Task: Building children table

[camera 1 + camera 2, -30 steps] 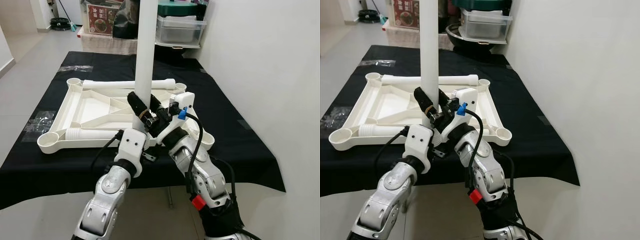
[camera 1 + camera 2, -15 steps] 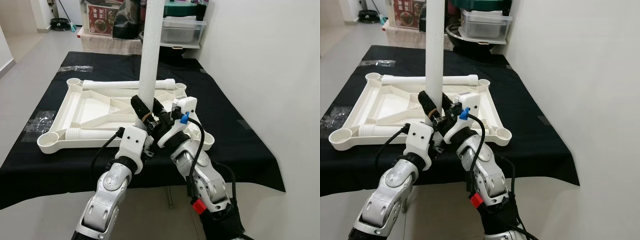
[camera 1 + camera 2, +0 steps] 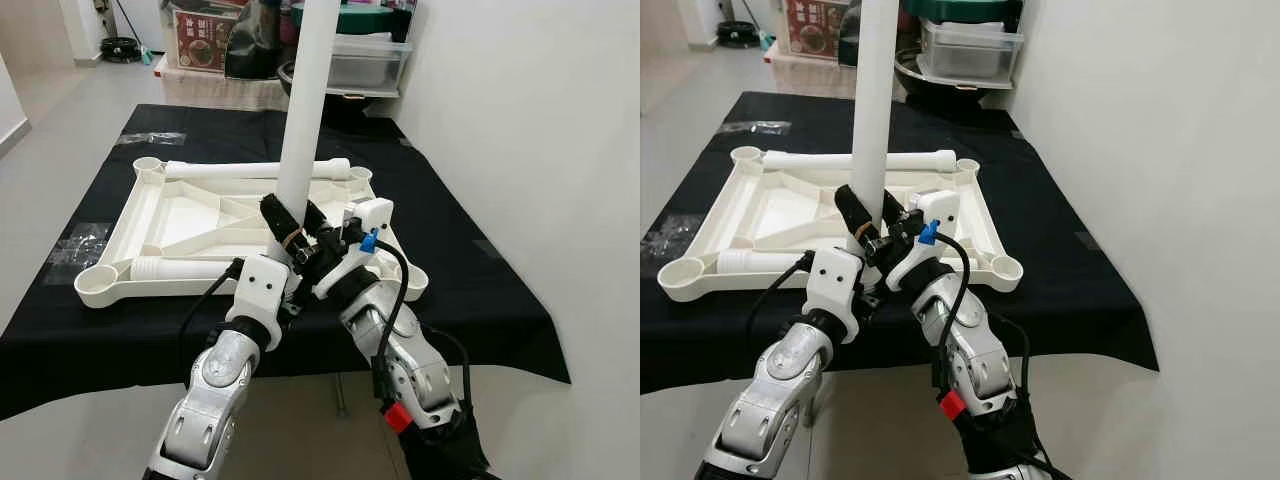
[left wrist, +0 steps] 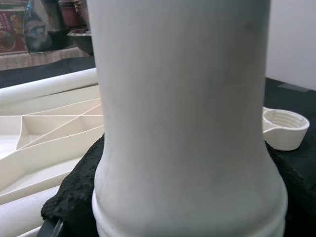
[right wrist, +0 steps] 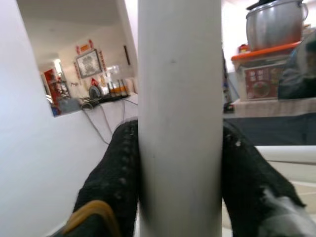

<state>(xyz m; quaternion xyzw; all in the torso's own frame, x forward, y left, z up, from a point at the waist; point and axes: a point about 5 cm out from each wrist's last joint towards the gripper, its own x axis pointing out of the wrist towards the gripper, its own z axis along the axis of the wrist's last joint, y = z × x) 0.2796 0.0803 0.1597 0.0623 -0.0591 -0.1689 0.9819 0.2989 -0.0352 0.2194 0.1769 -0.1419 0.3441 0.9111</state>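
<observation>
Both grippers clamp the lower end of a long white table leg [image 3: 305, 110], which stands nearly upright with its top tilted slightly toward the robot's right: the left gripper [image 3: 280, 232] pinches it from the left, and the right gripper [image 3: 312, 232] pinches it higher up, its black fingers [image 5: 118, 173] pressed against either side of the tube. The leg is held above the near edge of the upturned white tabletop [image 3: 150, 215], which lies on a black-draped table [image 3: 470, 290]. Two more white legs rest on the tabletop: one [image 3: 250, 169] along the far edge and one [image 3: 185, 267] along the near edge.
</observation>
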